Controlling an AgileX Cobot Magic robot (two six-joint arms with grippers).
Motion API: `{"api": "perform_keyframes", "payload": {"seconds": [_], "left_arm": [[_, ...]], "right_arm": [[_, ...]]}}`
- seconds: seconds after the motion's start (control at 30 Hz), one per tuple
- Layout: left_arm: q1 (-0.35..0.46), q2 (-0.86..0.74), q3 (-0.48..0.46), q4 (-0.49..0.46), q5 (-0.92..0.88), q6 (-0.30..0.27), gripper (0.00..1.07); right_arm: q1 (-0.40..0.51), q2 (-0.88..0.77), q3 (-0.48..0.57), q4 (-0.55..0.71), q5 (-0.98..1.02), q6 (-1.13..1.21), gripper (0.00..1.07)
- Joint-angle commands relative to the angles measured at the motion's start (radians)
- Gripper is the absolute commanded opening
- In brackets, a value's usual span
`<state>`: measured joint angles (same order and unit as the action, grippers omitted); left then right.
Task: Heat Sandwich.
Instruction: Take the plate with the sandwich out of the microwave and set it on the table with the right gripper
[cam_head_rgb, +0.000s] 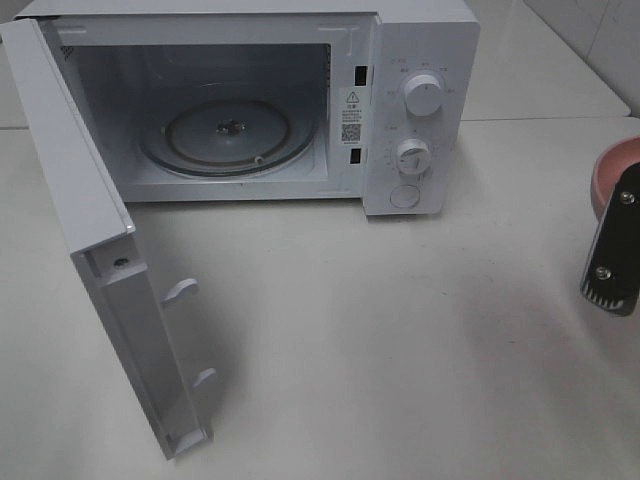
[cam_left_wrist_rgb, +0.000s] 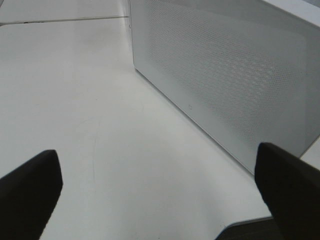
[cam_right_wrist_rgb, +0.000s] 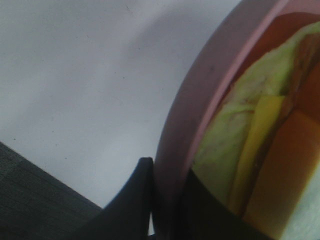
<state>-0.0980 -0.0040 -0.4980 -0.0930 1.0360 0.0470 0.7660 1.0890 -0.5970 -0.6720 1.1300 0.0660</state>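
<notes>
The microwave (cam_head_rgb: 250, 105) stands at the far side of the table (cam_head_rgb: 380, 340) with its door (cam_head_rgb: 105, 260) swung fully open toward the near left, and the glass turntable (cam_head_rgb: 228, 135) inside is bare; the sandwich (cam_right_wrist_rgb: 260, 145) sits on the pink plate (cam_right_wrist_rgb: 190, 140) at the far right edge of the scene, well apart from the oven mouth.

The right gripper (cam_right_wrist_rgb: 167, 200) is clamped on the plate's rim, one finger outside the rim and one inside it; the left gripper (cam_left_wrist_rgb: 160, 195) hangs with its fingers spread wide and nothing between them, just beside the outer face of the open door.

The risks, as I judge them: the hold is on a thin rim at one side only, so the plate could tilt or slip out as it is carried leftward, and the sandwich could slide off; the plate could also strike the oven's front frame or control panel (cam_head_rgb: 415, 120) if brought in too low or too far right; the left gripper could nudge the door partly closed into the path.

The overhead view shows the whole route and the empty cavity but only a sliver of the plate; the right wrist view alone shows the sandwich and the grip; the left wrist view alone shows the door's perforated outer face.
</notes>
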Motion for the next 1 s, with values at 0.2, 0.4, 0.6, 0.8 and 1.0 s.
{"api": "perform_keyframes", "payload": {"seconds": [0.2, 0.4, 0.6, 0.8, 1.0], "left_arm": [[0.004, -0.022, 0.004, -0.001, -0.008, -0.003, 1.03], [0.004, -0.022, 0.004, -0.001, -0.008, -0.003, 1.03], [0.004, -0.022, 0.004, -0.001, -0.008, -0.003, 1.03], [0.004, -0.022, 0.004, -0.001, -0.008, -0.003, 1.03], [0.004, -0.022, 0.004, -0.001, -0.008, -0.003, 1.03]], "right_arm": [[0.003, -0.005, -0.003, -0.021, 0.060, 0.123, 0.03], [0.000, 0.020, -0.003, -0.022, 0.055, 0.164, 0.03], [0.000, 0.040, -0.014, -0.034, 0.004, 0.179, 0.03], [-0.064, 0.116, -0.014, -0.042, -0.050, 0.206, 0.04], [-0.144, 0.199, -0.030, -0.045, -0.069, 0.210, 0.04]]}}
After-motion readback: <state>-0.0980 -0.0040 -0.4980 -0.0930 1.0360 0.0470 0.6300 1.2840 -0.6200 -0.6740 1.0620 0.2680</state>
